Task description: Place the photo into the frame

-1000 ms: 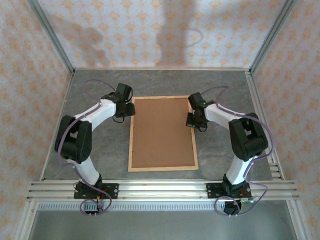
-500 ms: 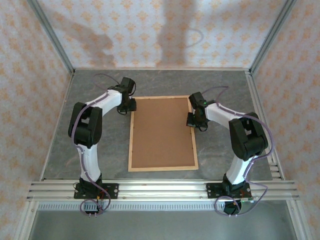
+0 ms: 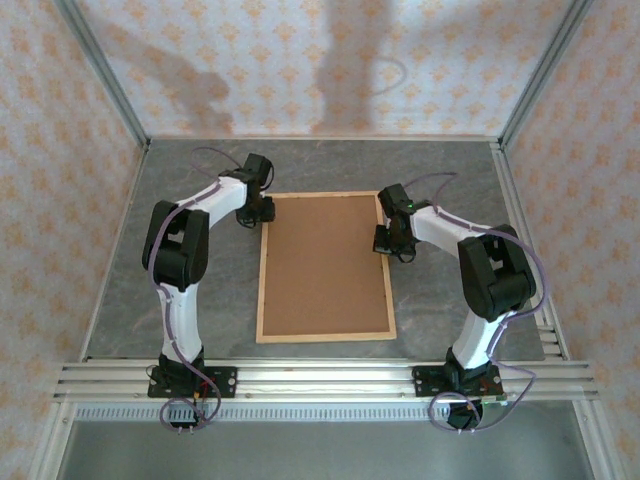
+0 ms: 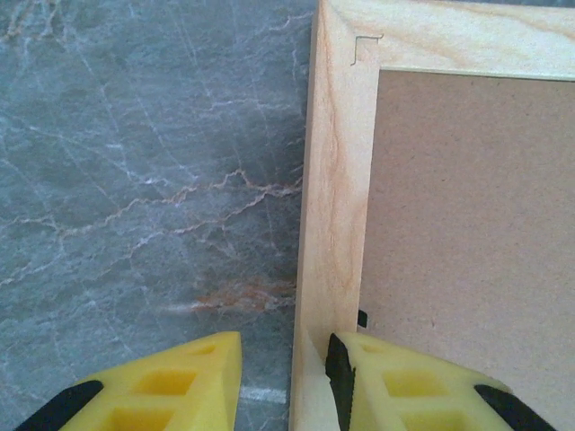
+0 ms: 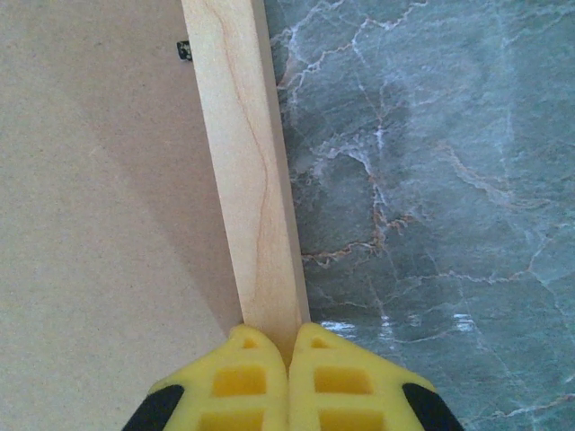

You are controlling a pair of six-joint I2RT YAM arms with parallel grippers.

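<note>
The frame [image 3: 262, 270] of light wood lies flat on the table with a brown backing board [image 3: 325, 262] filling it. The photo is hidden. My left gripper [image 3: 258, 212] stands at the frame's far-left corner. In the left wrist view it [image 4: 286, 346] is open and straddles the left strip [image 4: 332, 180]. One finger is over the table, apart from the strip; the other rests against the strip's inner edge. My right gripper [image 3: 392, 245] is on the right strip. In the right wrist view its fingers [image 5: 289, 337] are shut together, tips on top of the strip [image 5: 247, 162].
The table [image 3: 200, 300] is grey marbled stone, walled by patterned panels on three sides. An aluminium rail [image 3: 320, 378] runs along the near edge by the arm bases. A small black tab [image 5: 183, 50] sits at the backing board's edge.
The left arm swung its gripper onto the frame's left strip at the far corner, and its jaws have narrowed. The right arm and the frame have not moved.
</note>
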